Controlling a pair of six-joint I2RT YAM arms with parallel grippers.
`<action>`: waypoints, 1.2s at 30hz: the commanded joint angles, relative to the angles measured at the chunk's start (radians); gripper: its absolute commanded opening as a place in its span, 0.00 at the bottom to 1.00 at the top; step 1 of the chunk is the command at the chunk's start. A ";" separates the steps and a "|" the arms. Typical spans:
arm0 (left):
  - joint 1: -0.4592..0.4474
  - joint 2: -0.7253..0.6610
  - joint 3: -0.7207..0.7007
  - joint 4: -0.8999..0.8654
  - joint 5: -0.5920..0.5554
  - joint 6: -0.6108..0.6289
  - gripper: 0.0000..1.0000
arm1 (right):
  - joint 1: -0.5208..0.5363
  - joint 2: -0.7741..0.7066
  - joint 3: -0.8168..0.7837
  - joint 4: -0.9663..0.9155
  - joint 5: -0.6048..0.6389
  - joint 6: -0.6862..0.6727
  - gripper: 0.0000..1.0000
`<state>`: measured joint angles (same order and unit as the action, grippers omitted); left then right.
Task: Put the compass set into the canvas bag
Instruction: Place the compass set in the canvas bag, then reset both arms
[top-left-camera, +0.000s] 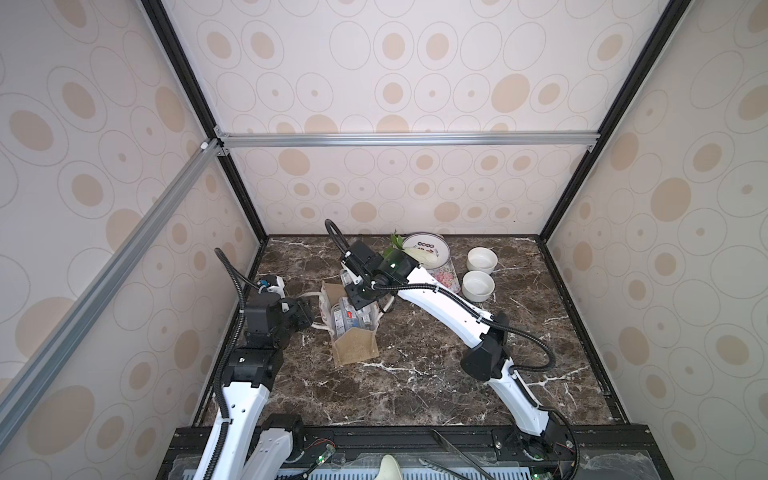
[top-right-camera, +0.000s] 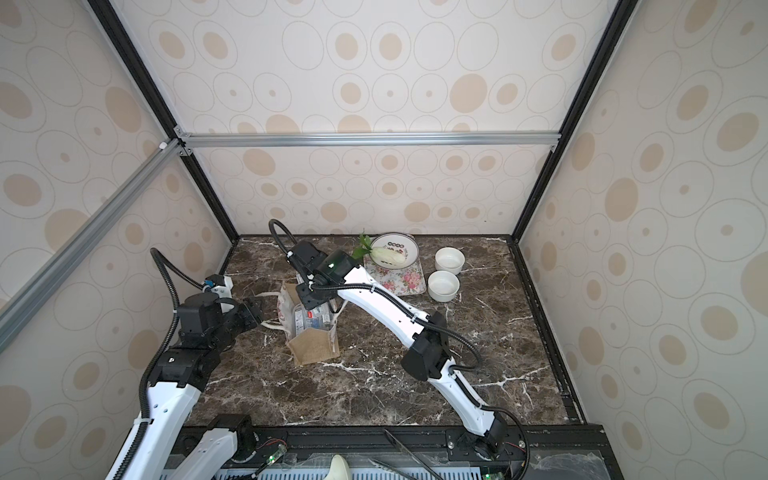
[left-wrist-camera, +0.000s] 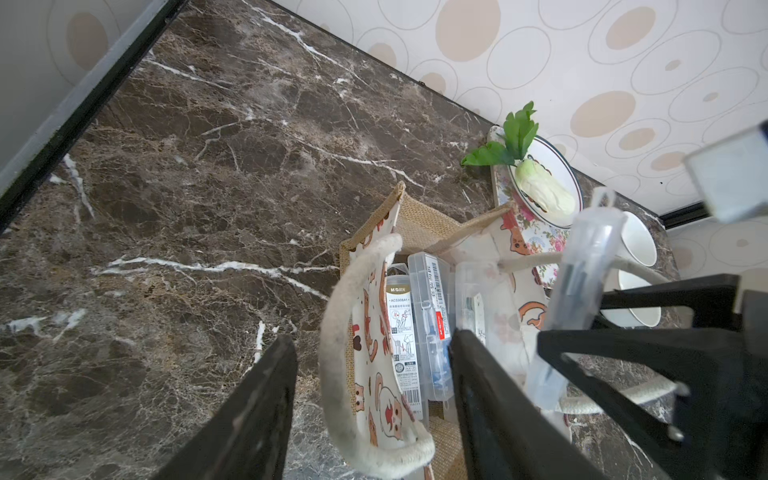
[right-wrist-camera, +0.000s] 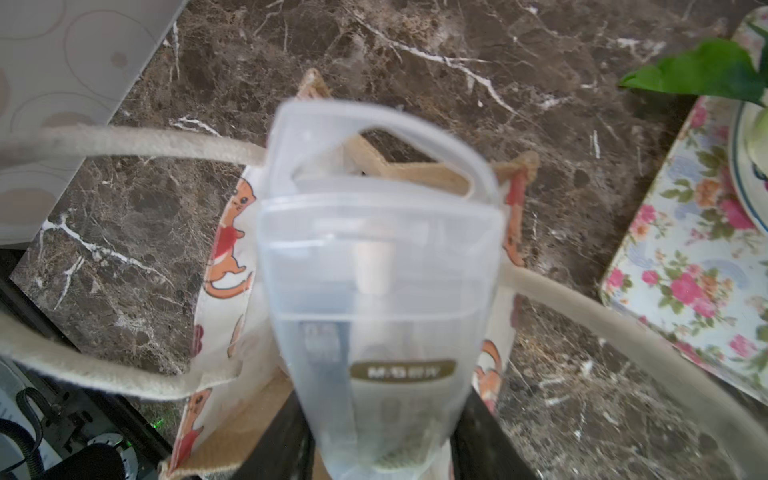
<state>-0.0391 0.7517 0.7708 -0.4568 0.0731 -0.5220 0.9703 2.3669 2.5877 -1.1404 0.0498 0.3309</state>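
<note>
Clear plastic case of the compass set (right-wrist-camera: 374, 270) hung over the mouth of the tan burlap canvas bag (top-left-camera: 357, 353), the right tool (right-wrist-camera: 380, 440) clenched across its body. Could not tell whether its tip had entered. Probably held end-on to slip between the similar clear cases (left-wrist-camera: 428, 316) standing inside. Bag stood on the dark marble counter (top-left-camera: 415, 374), midway back, nearer the left edge. Left tool (left-wrist-camera: 372, 340) released, jaws apart astride one white rope handle (left-wrist-camera: 336, 332), seemingly to keep the mouth spread.
</note>
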 joint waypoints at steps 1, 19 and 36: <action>0.007 0.000 -0.002 0.010 0.002 -0.013 0.59 | 0.008 0.039 0.019 0.050 -0.037 -0.032 0.37; 0.006 0.033 0.057 -0.040 -0.075 0.055 0.59 | 0.030 -0.023 0.036 0.026 0.005 -0.072 0.79; 0.011 0.061 0.166 0.213 -0.428 0.261 0.70 | -0.301 -0.819 -0.870 0.379 0.422 -0.102 0.98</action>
<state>-0.0357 0.8089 0.9302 -0.3428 -0.2089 -0.3397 0.7631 1.6558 1.9327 -0.8665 0.3855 0.2012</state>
